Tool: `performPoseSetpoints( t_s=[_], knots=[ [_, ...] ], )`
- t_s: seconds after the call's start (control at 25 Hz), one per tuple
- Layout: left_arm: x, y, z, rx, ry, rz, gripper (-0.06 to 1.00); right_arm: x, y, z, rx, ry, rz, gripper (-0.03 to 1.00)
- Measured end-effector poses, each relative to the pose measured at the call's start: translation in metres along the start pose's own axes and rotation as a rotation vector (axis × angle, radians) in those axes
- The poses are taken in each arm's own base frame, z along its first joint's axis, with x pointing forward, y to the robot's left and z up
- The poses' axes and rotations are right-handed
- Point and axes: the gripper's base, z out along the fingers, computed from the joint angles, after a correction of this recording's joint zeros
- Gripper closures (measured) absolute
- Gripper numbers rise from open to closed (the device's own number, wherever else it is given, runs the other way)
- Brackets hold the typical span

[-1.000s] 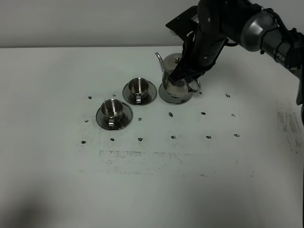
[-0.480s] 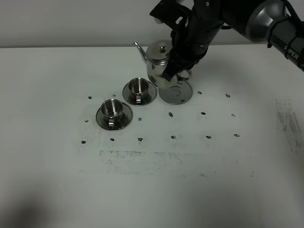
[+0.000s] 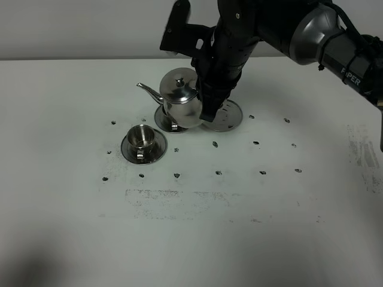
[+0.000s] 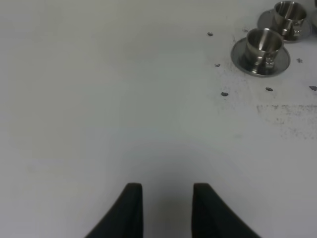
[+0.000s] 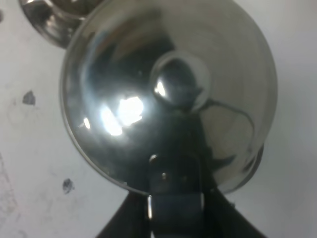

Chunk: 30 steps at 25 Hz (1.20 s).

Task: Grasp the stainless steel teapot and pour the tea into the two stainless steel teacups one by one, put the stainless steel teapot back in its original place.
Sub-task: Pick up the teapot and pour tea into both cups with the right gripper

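The stainless steel teapot (image 3: 179, 98) hangs above the table with its spout pointing left. It hides most of the far teacup, whose saucer (image 3: 163, 122) shows below it. My right gripper (image 3: 208, 110) is shut on the teapot's handle. In the right wrist view the domed lid (image 5: 168, 94) fills the picture above that gripper (image 5: 176, 206). The empty saucer (image 3: 226, 116) lies just right of the pot. The near teacup (image 3: 142, 137) stands on its saucer, front left. My left gripper (image 4: 167, 208) is open and empty, far from both cups (image 4: 265, 43) (image 4: 290, 11). No tea is visible.
The white table (image 3: 239, 227) has small dark marks (image 3: 218, 172) in rows and a smudged patch (image 3: 179, 197) in front of the cups. The wall runs along the table's back edge. The right arm (image 3: 311, 30) reaches in from the upper right.
My right gripper has lifted the teapot off its saucer and carried it left, over the far cup. The saucer now lies bare. The cups have not moved.
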Motion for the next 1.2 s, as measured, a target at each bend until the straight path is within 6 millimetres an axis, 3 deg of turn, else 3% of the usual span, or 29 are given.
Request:
performPoseSetpoints(
  t_s=[0.28,0.64,1.04,1.2],
  knots=[
    [0.000,0.000,0.000,0.000,0.000,0.000,0.70,-0.006,0.008,0.000,0.001,0.023,-0.121,0.74],
    [0.000,0.000,0.000,0.000,0.000,0.000,0.70,-0.011,0.021,0.022,-0.027,0.099,-0.182,0.74],
    [0.000,0.000,0.000,0.000,0.000,0.000,0.70,-0.015,0.027,0.023,0.015,0.158,-0.247,0.74],
    [0.000,0.000,0.000,0.000,0.000,0.000,0.70,-0.013,0.028,0.038,-0.001,0.189,-0.256,0.74]
  ],
)
